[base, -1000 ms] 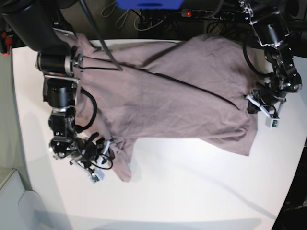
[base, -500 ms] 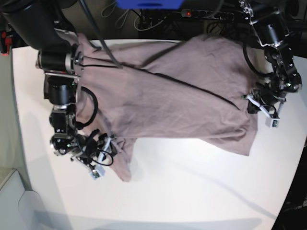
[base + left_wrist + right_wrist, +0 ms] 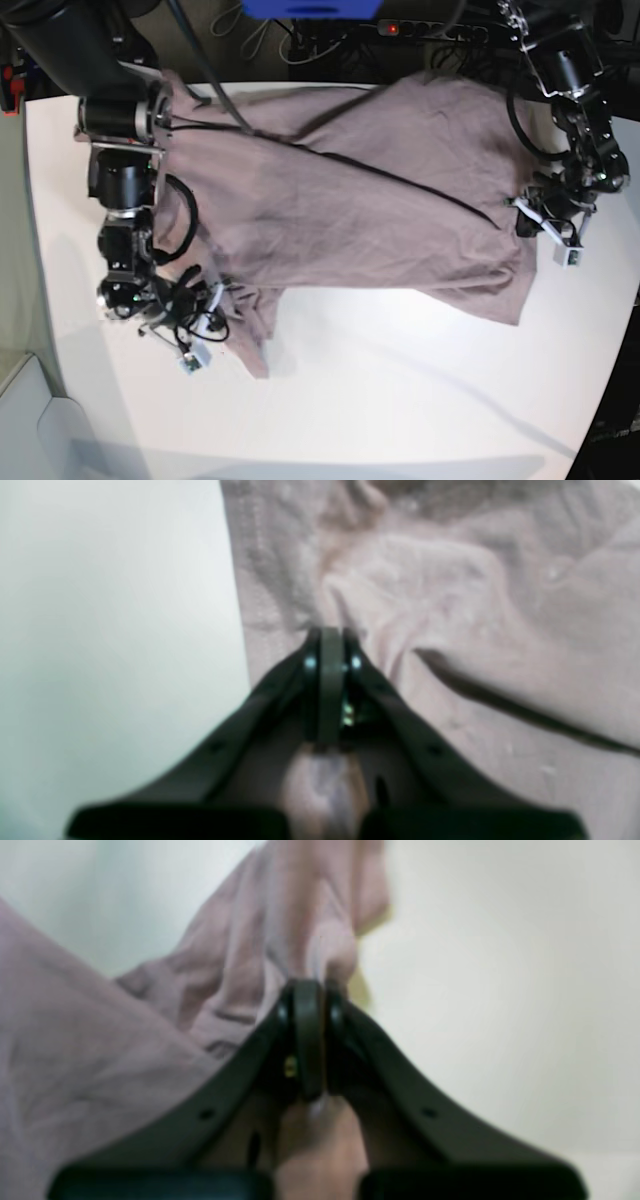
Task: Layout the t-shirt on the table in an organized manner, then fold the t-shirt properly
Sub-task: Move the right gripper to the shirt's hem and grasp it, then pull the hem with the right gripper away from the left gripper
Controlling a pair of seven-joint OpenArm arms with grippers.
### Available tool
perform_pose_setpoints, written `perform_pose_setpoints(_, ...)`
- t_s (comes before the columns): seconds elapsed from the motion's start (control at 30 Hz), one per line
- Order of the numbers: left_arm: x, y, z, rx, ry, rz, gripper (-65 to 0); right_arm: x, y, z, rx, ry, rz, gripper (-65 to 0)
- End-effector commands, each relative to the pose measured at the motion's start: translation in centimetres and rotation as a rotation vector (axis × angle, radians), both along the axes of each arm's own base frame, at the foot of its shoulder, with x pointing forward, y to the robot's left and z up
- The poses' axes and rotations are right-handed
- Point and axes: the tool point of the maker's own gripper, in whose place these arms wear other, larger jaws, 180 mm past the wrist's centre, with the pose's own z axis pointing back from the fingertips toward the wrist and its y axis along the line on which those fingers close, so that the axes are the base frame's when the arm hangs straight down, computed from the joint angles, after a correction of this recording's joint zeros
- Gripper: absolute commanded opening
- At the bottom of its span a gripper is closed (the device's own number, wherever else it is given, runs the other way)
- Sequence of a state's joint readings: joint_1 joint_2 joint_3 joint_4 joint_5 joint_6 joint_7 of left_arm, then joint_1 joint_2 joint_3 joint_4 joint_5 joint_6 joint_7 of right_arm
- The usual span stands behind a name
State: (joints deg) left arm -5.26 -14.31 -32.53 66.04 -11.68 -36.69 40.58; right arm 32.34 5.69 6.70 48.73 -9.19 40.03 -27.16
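Still in the laying-out step, by the look of things — folding not yet begun. Spread crookedly over the far half of the large white smooth-topped surface [image 3: 400,400]: the dusty mauve, pinkish-brown soft cloth t-shirt [image 3: 380,200], rumpled, with a dark crease running slantwise across its middle and one narrow tail of cloth trailing toward the near edge. Clamped on that tail, in the right wrist view, the right hand [image 3: 307,990] with its black fingers fully closed and cloth bunched up beyond the tips. Closed likewise on the opposite side edge of the shirt, the left hand [image 3: 330,635], with a pinch of cloth between the tips and bare white surface just beside it. No sleeves or neck label to be told apart for certain in the base view; the cloth lies in overlapping layers rather than flat. Next move, as a judgement: draw the two hands apart and outward to pull the shirt taut, then lower it flat — with care not to drag the far part off the surface's back edge.
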Motion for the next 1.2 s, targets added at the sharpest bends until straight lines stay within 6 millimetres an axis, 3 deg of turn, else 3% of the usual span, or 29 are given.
perform_pose_setpoints(0.0, -0.7, 0.5, -0.6, 0.03, 0.051, -0.013, -64.8, 2.3, -0.5, 3.8, 0.009, -0.108, -0.009, -65.0)
perform_pose_setpoints(0.1, -0.8, 0.5, -0.6, 0.029, 0.052, -0.013, -64.8, 2.8, -0.9, 5.7, -0.008, -0.169, -0.012, -65.0)
perform_pose_setpoints(0.17, -1.3, 0.4, -0.8, 0.032, 0.059, -0.015, -64.8, 2.6, -2.3, 6.6, -0.015, -0.202, -0.041, -65.0)
perform_pose_setpoints(0.3, -1.8, -0.3, -1.2, -0.007, 0.057, -0.009, -64.8, 2.1, -4.4, 7.0, 0.001, -0.22, -0.108, -65.0)
perform_pose_setpoints(0.37, -2.0, -0.6, -1.2, -0.04, 0.047, -0.002, -64.8, 1.8, -5.6, 6.6, 0.0, -0.196, -0.146, -65.0)
perform_pose_setpoints(0.47, -2.6, -0.9, -1.4, -0.069, 0.047, 0.006, -64.8, 1.0, -9.1, 6.0, 0.001, -0.155, -0.24, -65.0)
perform_pose_setpoints(0.63, -2.7, -1.2, -1.6, -0.075, 0.05, 0.005, -64.8, -0.6, -11.6, 4.6, -0.007, -0.098, -0.305, -65.0)
perform_pose_setpoints(0.93, -2.4, -2.9, -0.2, -0.069, 0.003, -0.02, -64.8, -5.6, -12.3, -0.9, -0.042, 0.046, -0.315, -65.0)
perform_pose_setpoints(1.07, -3.2, -3.4, 0.3, -0.045, -0.006, -0.042, -64.8, -6.6, -13.2, -1.7, -0.065, 0.072, -0.32, -65.0)
perform_pose_setpoints(1.17, -4.2, -3.5, 0.2, -0.034, 0.001, -0.049, -64.8, -6.6, -14.4, -1.1, -0.087, 0.06, -0.33, -65.0)
